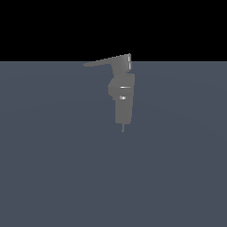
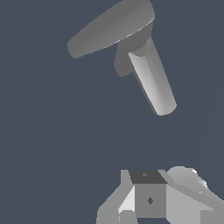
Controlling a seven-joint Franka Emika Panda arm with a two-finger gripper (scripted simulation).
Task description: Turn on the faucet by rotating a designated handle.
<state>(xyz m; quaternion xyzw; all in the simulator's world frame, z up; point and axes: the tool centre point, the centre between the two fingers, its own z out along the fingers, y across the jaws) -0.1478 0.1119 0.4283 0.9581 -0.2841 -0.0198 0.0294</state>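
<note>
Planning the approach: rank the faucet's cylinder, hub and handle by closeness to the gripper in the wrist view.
1. The cylinder, its free end pointing toward the gripper.
2. The hub, joining cylinder and handle.
3. The handle, beyond the hub.

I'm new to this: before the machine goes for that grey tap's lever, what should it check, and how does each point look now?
1. Faucet in sight: ok.
2. Handle visible, sticking out toward the exterior view's left: ok.
3. Nothing touching the handle: ok.
4. Gripper apart from the faucet, in the wrist view: ok.
5. Gripper open or shut: cannot tell, only part shows.
6. Gripper lined up with the handle: cannot tell.
</note>
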